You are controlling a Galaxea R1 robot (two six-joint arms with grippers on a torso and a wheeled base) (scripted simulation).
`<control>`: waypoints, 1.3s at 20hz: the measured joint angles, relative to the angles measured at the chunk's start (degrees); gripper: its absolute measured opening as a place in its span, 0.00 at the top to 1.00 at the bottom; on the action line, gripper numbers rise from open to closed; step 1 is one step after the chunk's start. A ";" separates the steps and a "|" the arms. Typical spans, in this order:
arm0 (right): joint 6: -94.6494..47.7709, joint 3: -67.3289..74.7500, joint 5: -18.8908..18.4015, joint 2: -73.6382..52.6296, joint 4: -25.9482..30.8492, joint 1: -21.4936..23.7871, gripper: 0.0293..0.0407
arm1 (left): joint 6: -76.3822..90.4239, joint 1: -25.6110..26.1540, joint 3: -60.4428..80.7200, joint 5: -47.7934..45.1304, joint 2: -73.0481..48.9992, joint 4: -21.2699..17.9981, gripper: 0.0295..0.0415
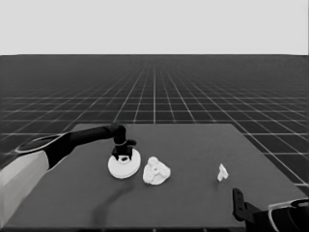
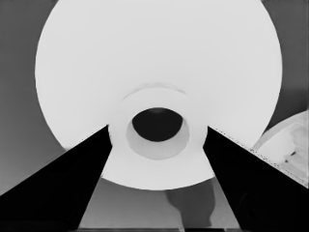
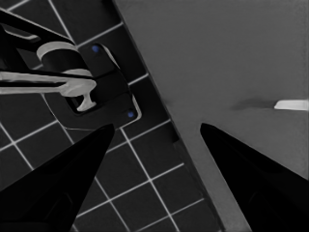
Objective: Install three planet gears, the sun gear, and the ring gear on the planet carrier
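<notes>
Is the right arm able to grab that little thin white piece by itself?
Probably yes. The right gripper waits open at the table's near right corner, the thin white piece lies close by, and nothing stands between them. The left gripper is away at the larger round part.

No text, label, brand, number or sign can be read in any of the three views. Nothing is seen printed on the table (image 1: 193, 193), though fine marks might be lost at this distance.
</notes>
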 joint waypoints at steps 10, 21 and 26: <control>0.00 0.00 0.00 0.00 0.00 0.00 0.19 | -3.41 -8.88 7.26 6.05 -2.94 -6.63 0.56; 0.00 0.00 0.00 0.00 0.00 0.00 0.19 | -22.89 -7.50 7.32 7.75 16.69 -4.44 0.56; 0.00 0.00 0.00 0.00 0.00 0.00 0.19 | -23.17 -7.35 5.44 7.82 18.63 -4.24 0.56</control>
